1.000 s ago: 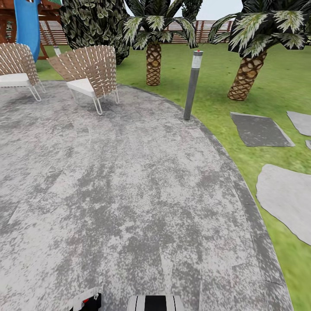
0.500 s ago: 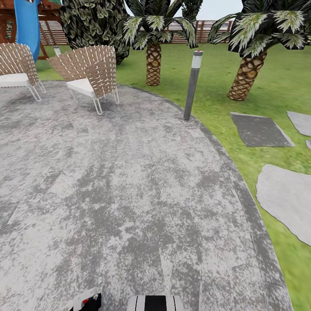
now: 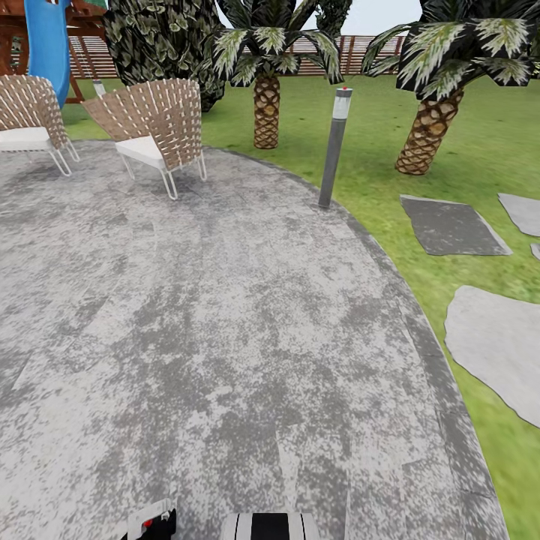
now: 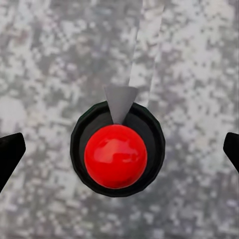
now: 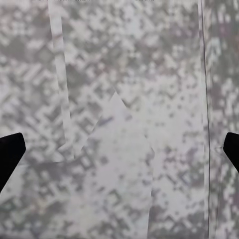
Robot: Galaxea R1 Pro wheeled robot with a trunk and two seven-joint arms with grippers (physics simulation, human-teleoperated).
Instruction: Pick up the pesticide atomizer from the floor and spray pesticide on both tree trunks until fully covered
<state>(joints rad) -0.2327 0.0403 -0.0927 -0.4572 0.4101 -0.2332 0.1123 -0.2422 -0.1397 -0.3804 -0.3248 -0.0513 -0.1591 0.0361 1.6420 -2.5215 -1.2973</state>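
Standing on a mottled grey stone patio (image 3: pixel 225 337), with lawn (image 3: pixel 487 142) off toward two o'clock and a slatted brown fence (image 3: pixel 360 49) at twelve o'clock. The pesticide atomizer is under the left end effector, and the trees to spray are the two scaly palms (image 3: pixel 266 105); also here are a dark bush (image 3: pixel 161 41), a grey bollard lamp (image 3: pixel 335 146), two wicker chairs (image 3: pixel 154 124) at eleven o'clock, and stepping stones (image 3: pixel 495 345) at three o'clock. Judged to be the atomizer pick-up stage, nothing grasped yet. Best done by bringing the left end effector down around the atomizer and closing it, keeping both arms clear of chairs and lamp. Left end effector (image 4: pixel 119 152) spread wide, dark fingertips (image 4: pixel 10 154) at the frame edges over pavement and a red-domed black object, the pesticide atomizer. Right end effector (image 5: pixel 119 152) likewise spread, over bare stone. No containers but the atomizer, and nothing to report on contents.
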